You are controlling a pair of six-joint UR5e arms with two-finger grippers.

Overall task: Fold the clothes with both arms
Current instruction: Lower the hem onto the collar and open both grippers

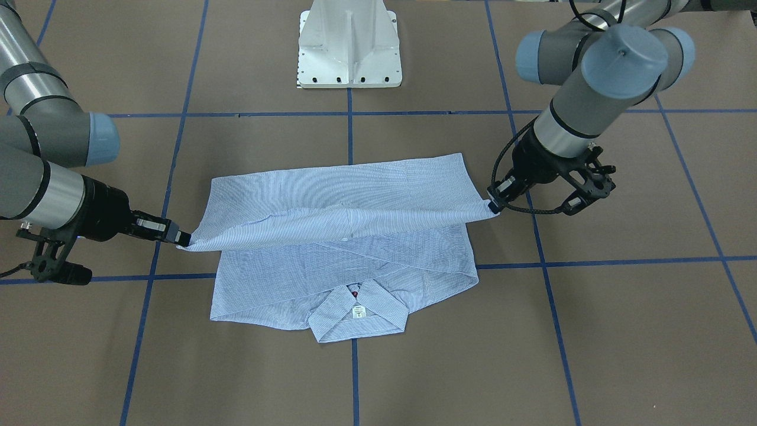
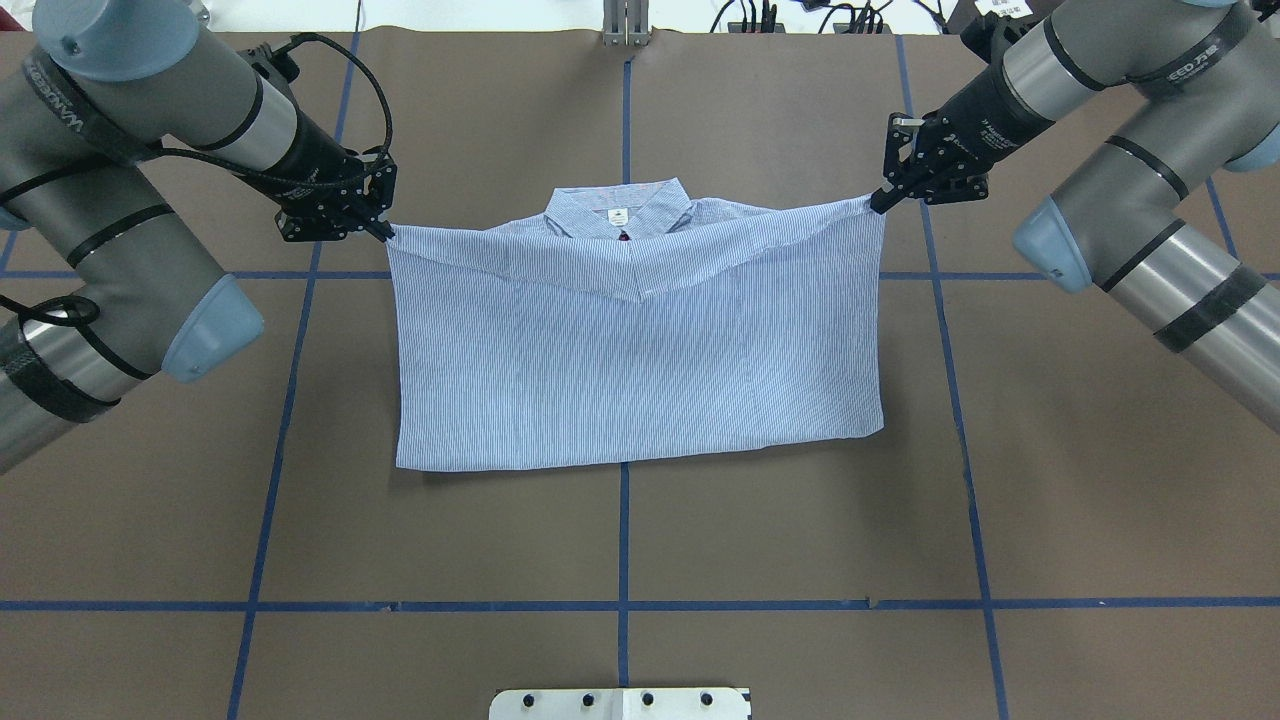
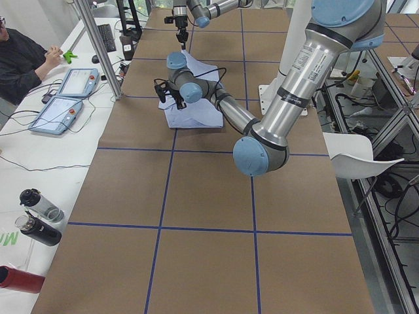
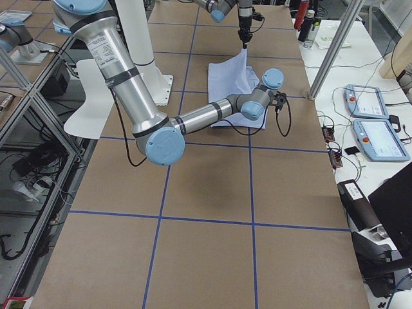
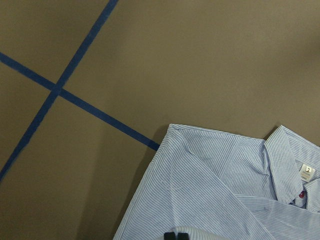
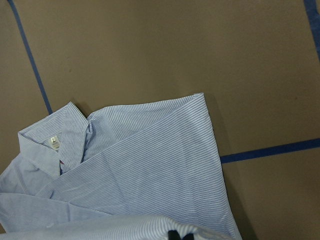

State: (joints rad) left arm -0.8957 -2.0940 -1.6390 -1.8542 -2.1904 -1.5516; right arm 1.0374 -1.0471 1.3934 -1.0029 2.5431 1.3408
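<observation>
- The shirt [image 2: 640, 360] lies on the brown table [image 2: 640, 540], with its collar [image 2: 618, 210] on the side far from the robot.
- The left gripper [image 2: 386, 233] is clamped on one corner of the raised edge.
- The right gripper [image 2: 877, 204] pinches the other corner, and the cloth is stretched between them.

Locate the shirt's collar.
In the overhead view the collar lies at the far edge of the shirt, midway between the left gripper and right gripper.

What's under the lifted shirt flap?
The shirt's own lower layer, flat on the table; its collar, white label and a red button show past the flap's edge. Whatever lies further under the flap is covered.
</observation>
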